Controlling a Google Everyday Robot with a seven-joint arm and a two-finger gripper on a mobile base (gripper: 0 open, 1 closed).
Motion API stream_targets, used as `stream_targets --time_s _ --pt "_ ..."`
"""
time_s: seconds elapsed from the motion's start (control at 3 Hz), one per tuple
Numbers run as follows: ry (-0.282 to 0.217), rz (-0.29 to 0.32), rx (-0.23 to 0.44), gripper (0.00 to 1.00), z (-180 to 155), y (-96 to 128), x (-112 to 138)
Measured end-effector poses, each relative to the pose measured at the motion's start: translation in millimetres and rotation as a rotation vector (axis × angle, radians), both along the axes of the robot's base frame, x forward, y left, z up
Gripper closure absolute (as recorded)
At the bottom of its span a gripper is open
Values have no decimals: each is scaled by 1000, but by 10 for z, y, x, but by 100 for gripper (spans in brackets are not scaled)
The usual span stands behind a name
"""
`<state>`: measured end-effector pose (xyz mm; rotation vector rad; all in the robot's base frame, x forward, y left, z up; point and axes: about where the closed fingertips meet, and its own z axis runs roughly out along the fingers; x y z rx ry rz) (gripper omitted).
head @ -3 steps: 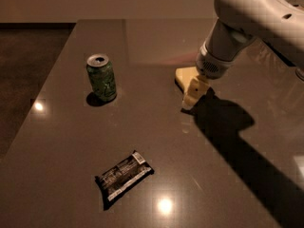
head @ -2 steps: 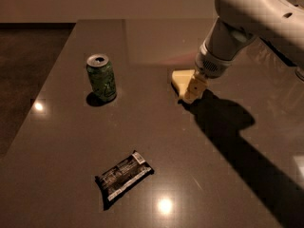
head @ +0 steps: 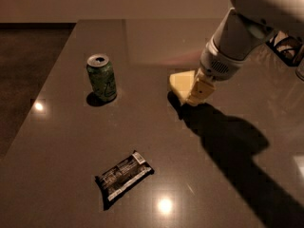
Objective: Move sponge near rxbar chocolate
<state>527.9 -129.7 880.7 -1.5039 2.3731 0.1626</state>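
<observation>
The pale yellow sponge (head: pixel 180 83) is at the middle right of the dark table (head: pixel 71 127). My gripper (head: pixel 194 96) comes down from the upper right and is shut on the sponge's right side; one cream finger (head: pixel 201 90) shows in front of it. The sponge looks tilted, with a dark shadow under its lower left edge. The rxbar chocolate (head: pixel 124 174), a black wrapper with white lettering, lies flat near the front of the table, well below and left of the sponge.
A green drink can (head: pixel 101 78) stands upright to the left of the sponge. The table's left edge runs diagonally beside dark floor (head: pixel 23 70). My arm casts a broad shadow (head: pixel 237 146) over the right of the table.
The gripper has risen a little and shifted slightly right at the sponge. The sponge has moved with it. The can and bar have not moved.
</observation>
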Motion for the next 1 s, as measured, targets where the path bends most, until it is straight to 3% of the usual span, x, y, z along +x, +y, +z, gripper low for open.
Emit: stream_targets --time_s 0.67,1.0 --pt "138 129 -44 100 -133 158 -928" --pt "194 175 -34 100 -247 235 -1261"
